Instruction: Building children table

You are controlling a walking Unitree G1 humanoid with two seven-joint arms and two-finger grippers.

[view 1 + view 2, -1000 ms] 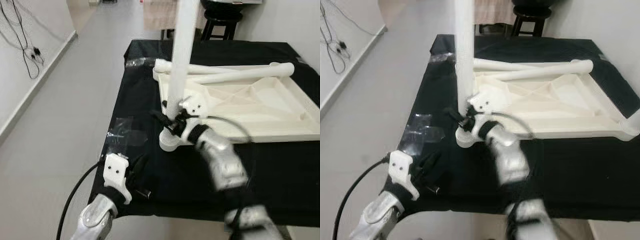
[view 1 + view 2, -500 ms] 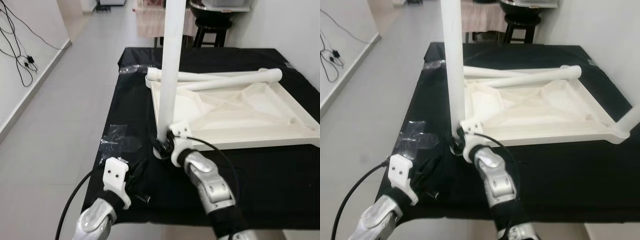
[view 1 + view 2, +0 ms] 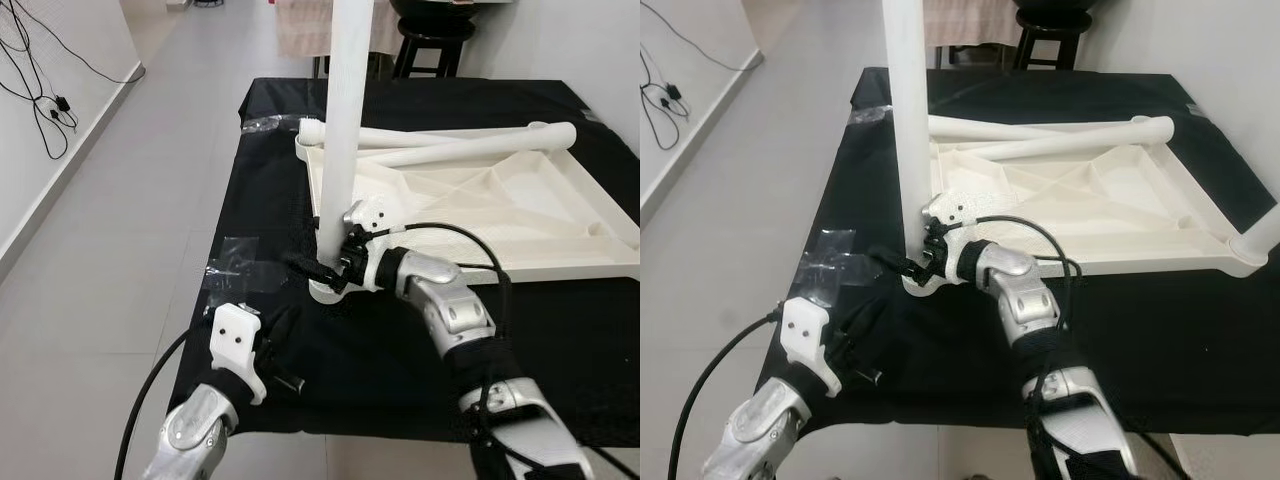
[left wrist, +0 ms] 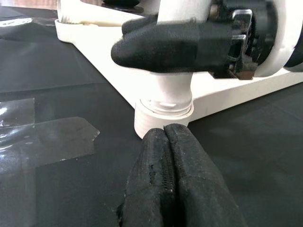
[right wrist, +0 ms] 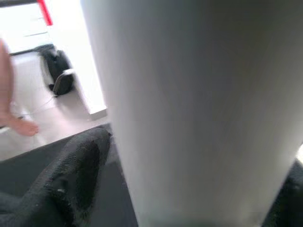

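Upside down on black cloth (image 3: 250, 180): white tabletop (image 3: 520, 215), ribbed underside up, lying toward far-right part of the cloth. Upright leg (image 3: 343, 130) standing in near-left corner socket (image 3: 328, 288), rising out of frame. Two loose legs (image 3: 470, 148) lying crossed along far edge of tabletop, w/ another leg end (image 3: 1262, 232) poking up at near-right corner. Clear tape patch (image 3: 240, 275) stuck on cloth just left of socket.

Right gripper (image 3: 322, 268) at base of upright leg, just above socket; fingers (image 4: 156, 47) around the leg, one black finger seen wrapping its front in left wrist view, leg close against palm in right wrist view, so clamped on leg. Silver forearm reaching in from near-right, cable looping over it.

Left gripper (image 4: 168, 142) low near front-left edge of cloth, tips pressed together, holding nothing, pointing at socket, near but apart from it.

Beyond cloth: grey floor, black stool (image 3: 432, 40), cables (image 3: 40, 90) on left wall. Bare foot (image 5: 21, 125) of a person in right wrist view
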